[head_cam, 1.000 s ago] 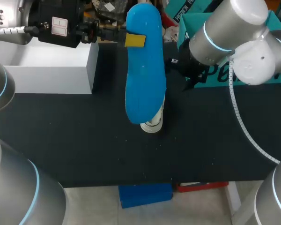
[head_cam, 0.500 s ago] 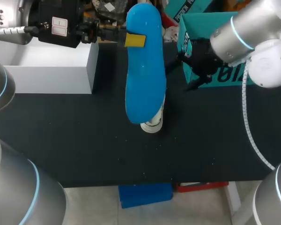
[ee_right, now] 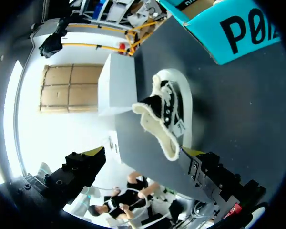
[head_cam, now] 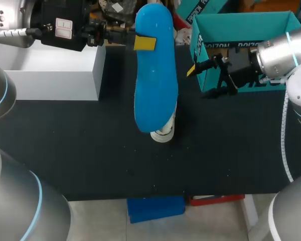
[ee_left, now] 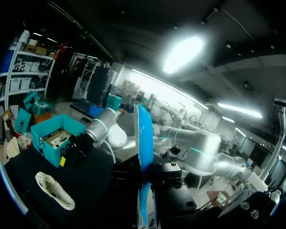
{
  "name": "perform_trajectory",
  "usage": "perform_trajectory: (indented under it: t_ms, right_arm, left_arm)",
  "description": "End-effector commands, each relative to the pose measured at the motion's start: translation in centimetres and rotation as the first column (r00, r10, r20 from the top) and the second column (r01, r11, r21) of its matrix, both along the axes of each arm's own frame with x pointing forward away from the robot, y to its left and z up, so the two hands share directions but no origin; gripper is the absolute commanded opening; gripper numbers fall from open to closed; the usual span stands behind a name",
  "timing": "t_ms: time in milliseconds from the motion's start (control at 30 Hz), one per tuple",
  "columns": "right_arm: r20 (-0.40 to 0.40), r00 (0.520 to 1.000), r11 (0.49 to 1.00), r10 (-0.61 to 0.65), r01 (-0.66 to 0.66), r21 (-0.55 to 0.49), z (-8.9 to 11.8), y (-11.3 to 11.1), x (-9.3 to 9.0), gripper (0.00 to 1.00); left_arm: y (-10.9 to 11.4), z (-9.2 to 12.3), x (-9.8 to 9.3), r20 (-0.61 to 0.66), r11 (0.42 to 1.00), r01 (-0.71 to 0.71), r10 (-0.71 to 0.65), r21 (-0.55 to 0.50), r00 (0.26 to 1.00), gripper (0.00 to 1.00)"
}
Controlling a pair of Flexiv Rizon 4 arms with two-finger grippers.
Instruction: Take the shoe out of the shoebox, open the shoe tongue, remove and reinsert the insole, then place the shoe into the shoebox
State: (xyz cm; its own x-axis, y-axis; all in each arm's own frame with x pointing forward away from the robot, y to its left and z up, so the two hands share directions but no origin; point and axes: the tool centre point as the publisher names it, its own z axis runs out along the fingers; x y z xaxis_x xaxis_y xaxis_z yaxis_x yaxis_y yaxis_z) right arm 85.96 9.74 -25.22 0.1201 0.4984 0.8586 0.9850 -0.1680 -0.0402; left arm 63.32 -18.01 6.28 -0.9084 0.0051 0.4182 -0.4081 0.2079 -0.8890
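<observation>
Even overhead light left few shadows on the black table (head_cam: pixel 90 150), while a ceiling lamp (ee_left: pixel 183 52) flared in the dim left wrist view and glare bleached the right wrist view's backdrop

Smooth, matt, foam-like finish on the blue insole (head_cam: pixel 155 75). On the shoe (ee_right: pixel 163 110): black cloth, fleecy cream lining, smooth white rubbery rim. Matt teal cardboard for the shoebox (head_cam: pixel 251 20), plain smooth white box (head_cam: pixel 45 85), dull black felt-like desk (head_cam: pixel 90 150) underneath.
</observation>
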Motion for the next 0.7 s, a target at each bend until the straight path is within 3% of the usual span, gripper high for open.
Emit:
perform_trajectory:
  t_ms: [33, 433, 567, 700]
  right_arm:
    - [0.041, 0.999, 0.961, -0.018, 0.006, 0.276, -0.4, -0.5, -0.4, 1.00]
    - [0.076, 0.997, 0.940, -0.031, 0.003, 0.342, -0.2, -0.5, -0.7, 1.00]
    - [0.076, 0.997, 0.940, -0.031, 0.003, 0.342, -0.2, -0.5, -0.7, 1.00]
    - [0.076, 0.997, 0.940, -0.031, 0.003, 0.342, -0.2, -0.5, -0.7, 1.00]
  left_arm:
    - [-0.1, 0.1, 0.0, -0.001, 1.000, -0.001, 0.001, 0.005, 1.000, 0.00]
    - [-0.1, 0.1, 0.0, -0.001, 1.000, -0.001, 0.001, 0.005, 1.000, 0.00]
    - [-1.6, 0.2, 0.4, 0.225, 0.998, 0.056, -0.048, -0.029, 0.973, 0.00]
    - [-3.3, -1.9, 0.7, 0.445, 0.997, 0.076, -0.070, 0.006, 0.893, 0.00]
